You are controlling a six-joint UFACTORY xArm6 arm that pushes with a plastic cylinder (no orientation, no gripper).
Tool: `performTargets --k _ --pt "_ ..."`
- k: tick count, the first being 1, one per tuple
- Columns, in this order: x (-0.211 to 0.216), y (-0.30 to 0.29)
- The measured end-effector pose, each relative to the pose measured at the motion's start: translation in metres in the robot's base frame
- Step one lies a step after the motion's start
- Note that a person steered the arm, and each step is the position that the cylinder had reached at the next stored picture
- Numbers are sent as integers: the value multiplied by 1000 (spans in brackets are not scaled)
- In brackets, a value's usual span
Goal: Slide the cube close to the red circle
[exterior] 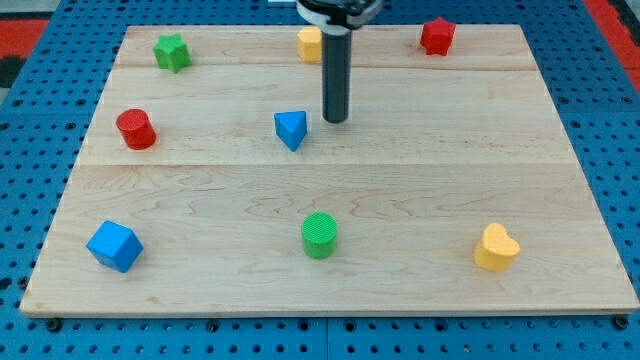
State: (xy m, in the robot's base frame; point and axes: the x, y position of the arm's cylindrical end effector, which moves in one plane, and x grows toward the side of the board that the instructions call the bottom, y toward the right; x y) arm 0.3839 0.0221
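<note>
The blue cube [114, 246] lies near the view's bottom left corner of the wooden board [420, 180]. The red circle [135, 129], a short cylinder, stands at the view's left, well above the cube. My tip [335, 120] rests on the board near the top middle, just right of a blue triangle block [291, 129]. The tip is far from both the cube and the red circle, up and to the right of them.
A green star block [172, 52] lies top left, a yellow block [310, 43] behind the rod, a red star block [437, 36] top right. A green cylinder [320, 235] sits bottom middle, a yellow heart [496, 248] bottom right.
</note>
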Motion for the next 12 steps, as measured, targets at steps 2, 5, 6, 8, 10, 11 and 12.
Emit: performTargets --k 2,5,6,8,10,11,12 --pt "2 -108" --pt "68 -139" --pt "145 -164" --pt "222 -237" --pt "128 -233" --pt "112 -233" --pt "105 -201"
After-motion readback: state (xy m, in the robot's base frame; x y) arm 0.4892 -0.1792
